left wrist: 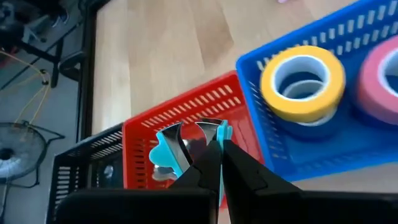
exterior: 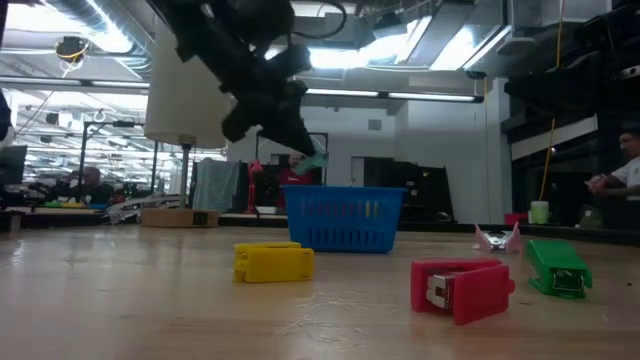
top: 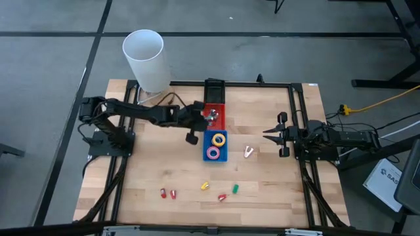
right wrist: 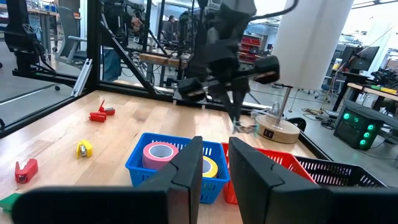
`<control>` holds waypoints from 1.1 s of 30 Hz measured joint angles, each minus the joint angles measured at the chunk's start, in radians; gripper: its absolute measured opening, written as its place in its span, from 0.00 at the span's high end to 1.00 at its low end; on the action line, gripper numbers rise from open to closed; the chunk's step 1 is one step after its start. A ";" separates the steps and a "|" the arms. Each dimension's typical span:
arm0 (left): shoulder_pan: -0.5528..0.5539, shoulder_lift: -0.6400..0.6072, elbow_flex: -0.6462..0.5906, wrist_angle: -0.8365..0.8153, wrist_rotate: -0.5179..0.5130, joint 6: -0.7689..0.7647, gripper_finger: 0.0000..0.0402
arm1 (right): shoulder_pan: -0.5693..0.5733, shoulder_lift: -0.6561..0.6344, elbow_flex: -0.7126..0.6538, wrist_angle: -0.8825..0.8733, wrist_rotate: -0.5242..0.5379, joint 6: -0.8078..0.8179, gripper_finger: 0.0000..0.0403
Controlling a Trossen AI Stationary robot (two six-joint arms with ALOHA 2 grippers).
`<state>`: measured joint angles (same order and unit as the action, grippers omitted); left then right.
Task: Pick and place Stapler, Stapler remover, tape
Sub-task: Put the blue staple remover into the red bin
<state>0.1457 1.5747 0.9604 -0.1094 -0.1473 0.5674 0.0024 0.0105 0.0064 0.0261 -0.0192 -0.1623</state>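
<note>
Above the red basket's [left wrist: 186,115] rim, left gripper [left wrist: 208,146] clamping a turquoise staple remover [left wrist: 163,152].

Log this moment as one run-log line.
left gripper: shut on teal staple remover, above red basket | right gripper: idle at table's right side, holding nothing | blue basket: yellow tape, pink tape

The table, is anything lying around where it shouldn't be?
Yes. Small staplers lie scattered loose along the near part of the table: three red staplers, a yellow one and a green one. A silvery staple remover sits alone beside the blue basket, outside any basket.
</note>
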 joint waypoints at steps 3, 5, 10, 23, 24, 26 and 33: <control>0.027 0.029 0.000 0.040 0.019 0.018 0.99 | 0.000 0.000 0.000 0.000 0.000 0.000 0.80; 0.044 0.049 0.000 0.078 0.019 0.023 0.99 | 0.000 0.000 0.000 0.000 0.000 0.000 0.80; 0.089 0.111 0.016 0.151 0.019 0.031 0.99 | 0.000 0.000 0.000 0.000 0.000 0.000 0.80; 0.147 0.253 0.134 0.187 0.018 0.022 0.96 | 0.000 0.000 0.000 0.000 0.000 0.000 0.80; 0.147 0.258 0.138 0.187 0.018 0.022 0.96 | 0.000 0.000 0.000 0.000 0.000 0.000 0.80; 0.145 0.261 0.141 0.190 0.019 0.022 0.96 | 0.000 0.000 0.000 0.000 0.000 0.000 0.80; 0.141 0.261 0.141 0.205 0.034 0.022 0.96 | 0.000 0.000 0.000 0.000 0.000 0.000 0.80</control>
<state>0.2871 1.8357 1.1011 0.0955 -0.1137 0.5896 0.0024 0.0105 0.0067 0.0261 -0.0189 -0.1623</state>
